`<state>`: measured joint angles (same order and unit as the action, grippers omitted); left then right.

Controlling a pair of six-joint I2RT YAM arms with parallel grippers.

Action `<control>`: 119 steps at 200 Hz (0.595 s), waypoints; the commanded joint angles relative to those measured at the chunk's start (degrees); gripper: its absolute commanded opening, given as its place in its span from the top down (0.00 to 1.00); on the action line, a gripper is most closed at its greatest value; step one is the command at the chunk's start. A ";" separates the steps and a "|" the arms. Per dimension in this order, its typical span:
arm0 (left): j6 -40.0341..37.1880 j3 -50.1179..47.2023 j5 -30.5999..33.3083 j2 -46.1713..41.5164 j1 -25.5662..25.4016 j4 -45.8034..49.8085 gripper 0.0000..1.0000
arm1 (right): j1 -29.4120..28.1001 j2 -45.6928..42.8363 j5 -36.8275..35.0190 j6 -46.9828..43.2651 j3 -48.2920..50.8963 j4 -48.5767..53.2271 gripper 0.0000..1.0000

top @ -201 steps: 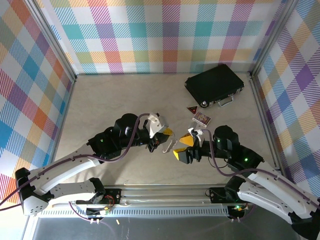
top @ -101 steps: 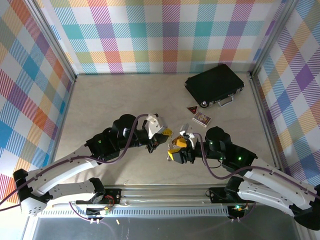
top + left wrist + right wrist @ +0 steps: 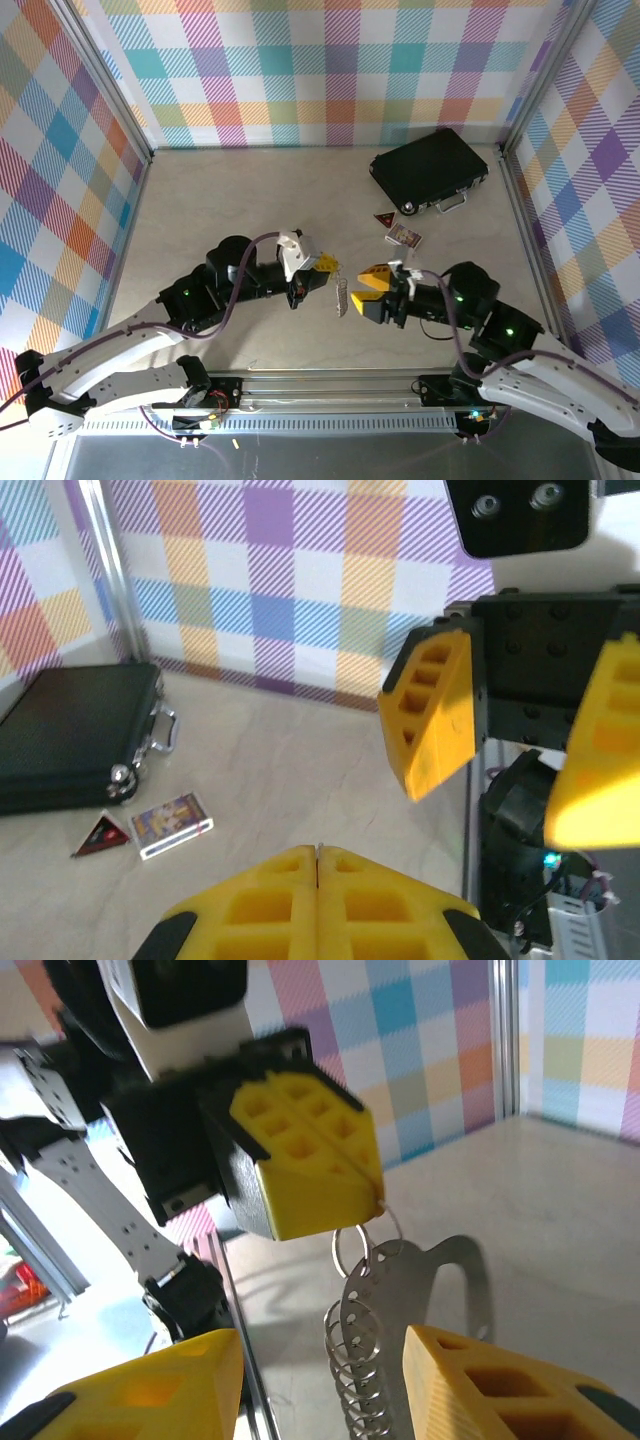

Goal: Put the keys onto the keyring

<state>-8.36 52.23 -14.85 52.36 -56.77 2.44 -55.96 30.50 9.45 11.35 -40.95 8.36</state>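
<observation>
Keyring [image 3: 366, 1243] clamped in the closed left gripper [image 3: 372, 1195].
A flat silver bundle [image 3: 400, 1290] with coiled rings is hung from it, in front of the spread fingers of the right gripper [image 3: 368, 293]; separate keys cannot be counted. One black case [image 3: 428, 167] is seen shut, contents hidden, with one card [image 3: 403, 236] and one red triangle [image 3: 384, 218] nearby.

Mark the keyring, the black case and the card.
keyring [image 3: 368, 1248], right wrist view, top loop.
black case [image 3: 428, 168], top external view, lid centre.
card [image 3: 404, 236], top external view, face.
</observation>
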 commanded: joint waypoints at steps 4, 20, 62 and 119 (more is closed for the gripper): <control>2.26 -1.42 -6.51 -2.05 -0.75 -8.88 1.00 | -0.37 -1.49 -1.22 1.57 -1.54 -1.76 0.53; 3.90 -2.31 -9.60 -2.77 -0.74 -12.47 1.00 | -0.37 -0.34 -0.01 1.48 -3.03 -0.99 0.54; 7.94 -2.35 -17.51 -2.98 -0.79 -19.06 1.00 | -0.39 2.09 7.74 1.32 -4.92 -3.25 0.53; 9.77 -2.82 -20.24 -2.79 -0.72 -21.60 1.00 | -0.46 3.98 13.89 -0.01 -5.80 -6.16 0.65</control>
<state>-0.25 49.67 -32.32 50.39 -56.93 -13.87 -55.96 34.09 19.57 11.88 -45.12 5.82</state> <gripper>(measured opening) 0.051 0.360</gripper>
